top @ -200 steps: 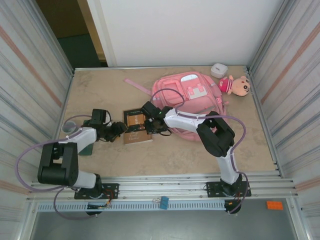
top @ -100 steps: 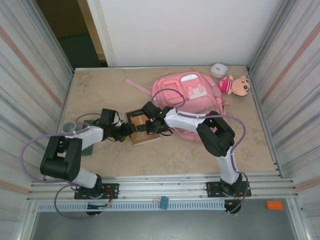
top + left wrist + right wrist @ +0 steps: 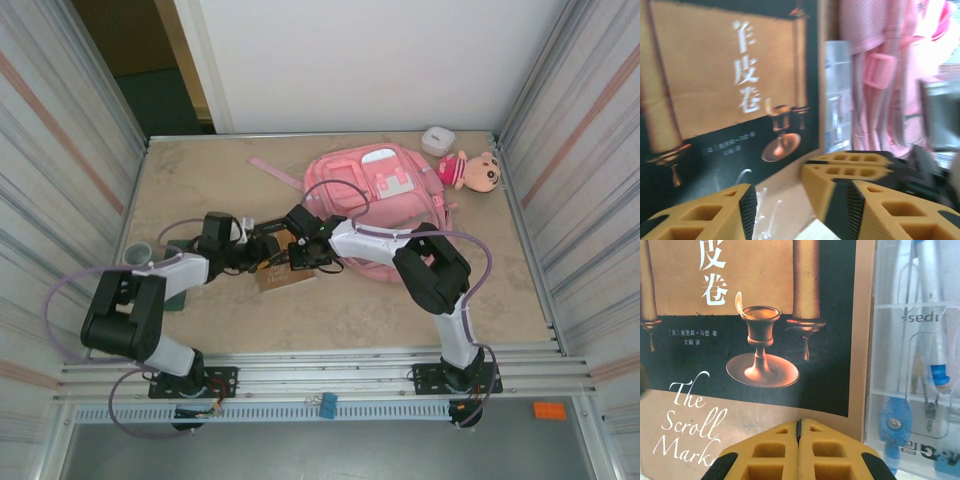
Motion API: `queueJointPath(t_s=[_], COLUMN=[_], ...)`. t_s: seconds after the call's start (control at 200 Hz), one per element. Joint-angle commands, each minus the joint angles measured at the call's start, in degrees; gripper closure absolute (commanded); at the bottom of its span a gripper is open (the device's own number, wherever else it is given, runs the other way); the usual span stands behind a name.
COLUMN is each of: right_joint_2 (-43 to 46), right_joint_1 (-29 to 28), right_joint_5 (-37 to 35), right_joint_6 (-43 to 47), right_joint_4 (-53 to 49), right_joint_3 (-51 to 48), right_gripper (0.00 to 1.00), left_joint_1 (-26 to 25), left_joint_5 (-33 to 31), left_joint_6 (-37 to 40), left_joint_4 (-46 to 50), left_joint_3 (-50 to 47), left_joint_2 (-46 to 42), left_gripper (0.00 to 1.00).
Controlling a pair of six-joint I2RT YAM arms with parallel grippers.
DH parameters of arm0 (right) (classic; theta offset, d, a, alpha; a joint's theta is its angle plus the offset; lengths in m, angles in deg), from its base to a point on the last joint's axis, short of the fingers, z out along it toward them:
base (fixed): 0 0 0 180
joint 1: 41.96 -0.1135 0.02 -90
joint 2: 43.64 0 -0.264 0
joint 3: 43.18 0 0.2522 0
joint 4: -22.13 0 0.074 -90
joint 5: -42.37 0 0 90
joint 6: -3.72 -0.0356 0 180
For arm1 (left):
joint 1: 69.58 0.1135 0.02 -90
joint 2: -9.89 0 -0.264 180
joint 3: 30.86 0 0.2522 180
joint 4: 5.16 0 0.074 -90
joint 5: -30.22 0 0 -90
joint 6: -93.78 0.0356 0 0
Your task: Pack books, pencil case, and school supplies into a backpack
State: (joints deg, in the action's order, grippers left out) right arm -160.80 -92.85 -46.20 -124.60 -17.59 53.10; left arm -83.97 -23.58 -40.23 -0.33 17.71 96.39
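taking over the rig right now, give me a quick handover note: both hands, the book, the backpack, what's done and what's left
Hands: the left hand is open, its fingers on either side of the book's tan lower cover but not closed on it. The right hand is shut and empty, with its tips together over the book's lower edge.
Things: the book is on the table, cover up, at the backpack's near left side. A clear case holding a compass lies alongside the book, on the backpack side.
Done: nothing visibly packed.
Left: put the book and the clear case into the backpack. I cannot tell whether it is unzipped.
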Motion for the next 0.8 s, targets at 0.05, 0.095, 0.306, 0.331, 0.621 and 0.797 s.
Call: queueJointPath(t_s=[0.05, 0.095, 0.306, 0.331, 0.621, 0.797], right_joint_2=[0.56, 0.69, 1.02, 1.04, 1.15, 1.08], right_joint_1=[-0.45, -0.43, -0.43, -0.44, -0.43, -0.43], right_joint_5=[2.03, 1.86, 1.87, 1.89, 2.4, 3.56], right_joint_6=[-0.13, -0.15, -0.08, -0.08, 0.14, 0.26], right_joint_4=[-1.23, -1.27, -1.34, -1.36, -1.36, -0.77], right_joint_3=[-2.39, -2.56, -3.24, -3.35, -3.28, -3.51], right_gripper=[0.97, 0.97, 0.99, 0.99, 1.0, 1.0], left_joint_1=[-0.69, -0.57, 1.48, 1.74, 2.06, 0.18], left_joint_5=[1.25, -1.53, -12.39, -13.1, -11.91, -9.26], left_joint_6=[-1.91, -0.41, 4.62, 5.11, 5.66, 3.74], left_joint_4=[-3.66, 0.7, 17.36, 18.64, 17.46, 10.34], left_joint_3=[0.2, 0.89, 1.75, 1.6, -0.1, 0.13], left_joint_2=[0.92, -0.66, -9.49, -10.08, -5.82, -2.84], left_gripper=[0.46, 0.45, 0.45, 0.45, 0.49, 0.51])
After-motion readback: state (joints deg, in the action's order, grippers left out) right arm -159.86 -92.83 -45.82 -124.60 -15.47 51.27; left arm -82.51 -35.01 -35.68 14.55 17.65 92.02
